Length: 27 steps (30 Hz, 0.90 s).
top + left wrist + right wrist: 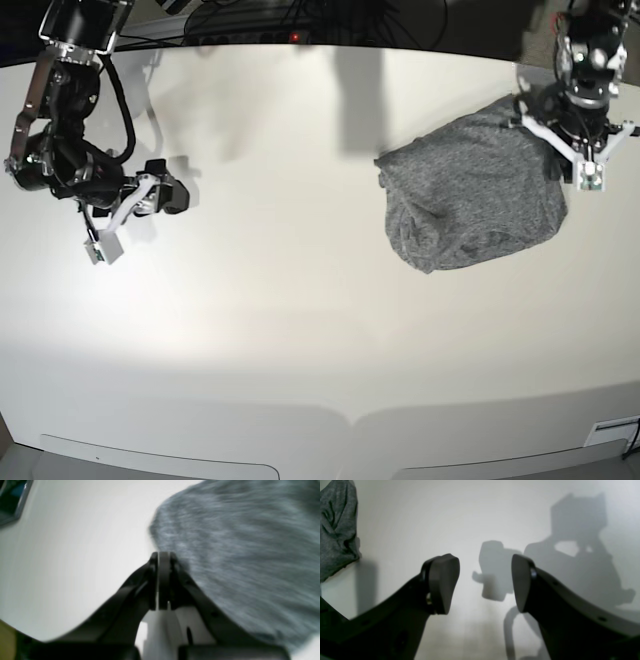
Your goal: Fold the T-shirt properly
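The T-shirt [470, 195] is a heather-grey, speckled heap, bunched and creased, on the right of the white table. In the left wrist view the T-shirt [237, 555] is blurred and fills the right side. My left gripper [163, 555] is shut at its near edge, and no cloth shows between the pads. From the base camera, the left gripper [575, 135] hangs over the heap's right end. Far to the left, my right gripper [172, 190] is open over bare table. Its wrist camera shows the right gripper [485, 580] empty, with a fold of the T-shirt [335, 530] at the upper left.
The white table [300, 300] stretches between the two arms. Cables and a power strip with a red light [295, 37] run along its back edge. A dark object [12, 500] sits at the upper left of the left wrist view. The table's front edge curves along the bottom.
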### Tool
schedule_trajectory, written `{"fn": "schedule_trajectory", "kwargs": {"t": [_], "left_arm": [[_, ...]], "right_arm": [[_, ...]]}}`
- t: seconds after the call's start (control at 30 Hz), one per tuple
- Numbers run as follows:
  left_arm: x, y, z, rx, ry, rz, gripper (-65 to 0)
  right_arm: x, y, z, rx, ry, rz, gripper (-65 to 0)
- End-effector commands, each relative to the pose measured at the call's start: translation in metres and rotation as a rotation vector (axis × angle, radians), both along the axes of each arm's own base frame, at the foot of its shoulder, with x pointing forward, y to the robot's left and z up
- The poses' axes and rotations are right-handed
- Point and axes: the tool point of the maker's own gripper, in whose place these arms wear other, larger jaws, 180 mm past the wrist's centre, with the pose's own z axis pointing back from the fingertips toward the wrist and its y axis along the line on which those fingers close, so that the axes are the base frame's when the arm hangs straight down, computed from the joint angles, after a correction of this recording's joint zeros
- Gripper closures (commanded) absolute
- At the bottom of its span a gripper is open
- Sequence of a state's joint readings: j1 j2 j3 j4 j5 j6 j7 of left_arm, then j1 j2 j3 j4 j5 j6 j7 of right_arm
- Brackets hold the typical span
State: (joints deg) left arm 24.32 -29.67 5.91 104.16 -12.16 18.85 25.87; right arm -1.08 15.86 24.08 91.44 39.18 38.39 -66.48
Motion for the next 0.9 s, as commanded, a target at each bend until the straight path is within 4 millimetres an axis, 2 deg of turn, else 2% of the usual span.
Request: {"fn": "schedule_trajectory", "kwargs": {"t": [0.0,0.17,0.37,0.67,0.87], "left_arm": [[0.013,0.001,0.004,-0.015,-0.025,-0.02,-0.8],[0.038,-0.007,-0.027,-0.154,0.03,-0.028,-0.8],[0.059,-0.027,-0.046,-0.24,0.056,-0.055,-0.8],[0.092,-0.079,-0.035,-0.353,-0.001,-0.153,-0.8],[0.109,-0.073,-0.02,-0.275,-0.042,-0.174,-0.8]], "right_arm": [[0.009,-0.003,0.013,-0.005,-0.047,0.006,-36.9],[0.009,-0.003,0.012,-0.006,-0.045,0.007,-36.9],[0.009,-0.003,0.012,-0.007,-0.045,0.007,-36.9],[0.009,-0.003,0.012,-0.007,-0.045,0.007,-36.9],[0.009,-0.003,0.012,-0.007,-0.045,0.007,-36.9]]}}
